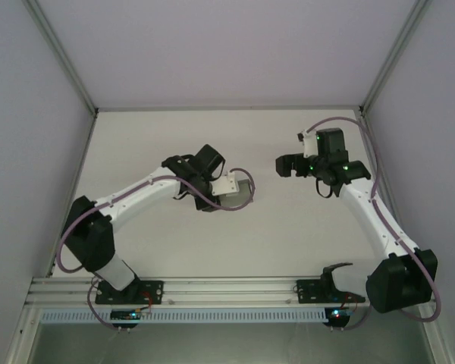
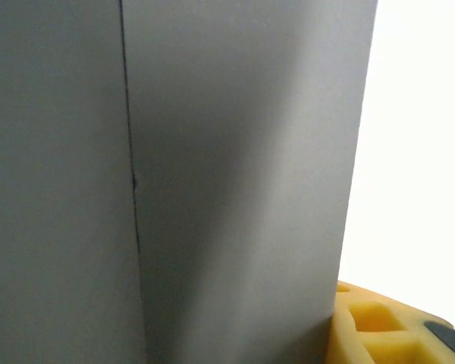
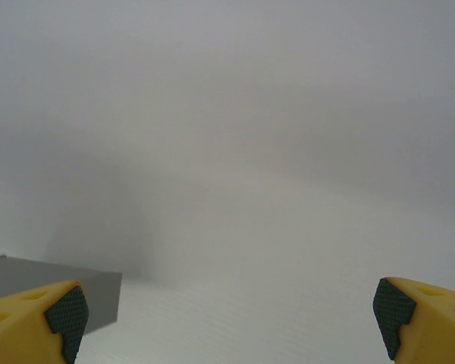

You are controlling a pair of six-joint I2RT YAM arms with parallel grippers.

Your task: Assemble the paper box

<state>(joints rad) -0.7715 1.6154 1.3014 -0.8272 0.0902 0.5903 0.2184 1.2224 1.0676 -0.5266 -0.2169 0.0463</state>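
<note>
Left gripper (image 1: 218, 191): hangs over the middle of the table (image 1: 288, 239), right above the paper box. In the left wrist view one yellow finger (image 2: 379, 326) touches the edge of a grey panel. Whether the jaws pinch it I cannot tell.
Paper box (image 1: 246, 196): plain grey cardboard at table centre, partly under the left wrist. Close up it shows a straight seam or crease between two panels. The right wrist view shows a low upright wall at one corner (image 3: 57, 279).
Contents of box: interior hidden; nothing can be listed.
Right gripper (image 3: 231, 311): fingers spread wide with nothing between them, near the box's right side but apart from it.
Step in hand (judged): the left arm carries the box while the right stands free.
Next move (judged): the right gripper needs to approach a loose flap or wall and press it along its crease without shifting the box.
</note>
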